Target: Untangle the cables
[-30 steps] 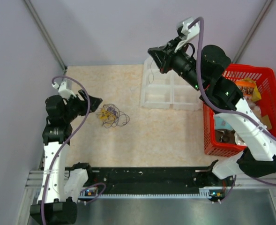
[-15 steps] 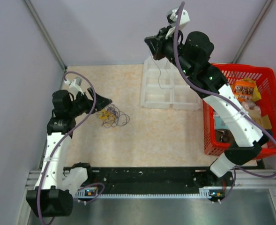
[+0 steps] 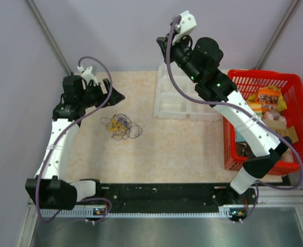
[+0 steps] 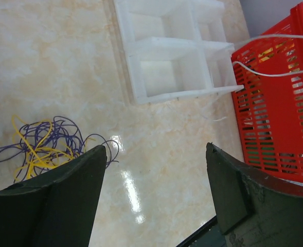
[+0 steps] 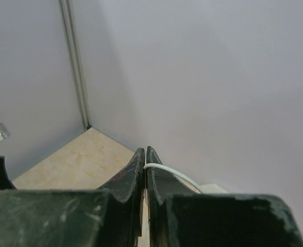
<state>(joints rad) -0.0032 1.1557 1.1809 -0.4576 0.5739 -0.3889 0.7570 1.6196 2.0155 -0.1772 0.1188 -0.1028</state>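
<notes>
The cables (image 4: 43, 146) lie in a purple-and-yellow tangle on the table (image 4: 64, 62), well below the left gripper (image 4: 155, 154), whose jaws stand wide apart, holding nothing. The right gripper (image 5: 145, 154) is clenched on a thin white wire (image 5: 166, 171).

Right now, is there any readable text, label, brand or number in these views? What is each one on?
No text can be read in any view.
Orange packet in the red basket: it carries print, but it is too small and blurred to read.
Clear divided tray: no markings visible.
</notes>
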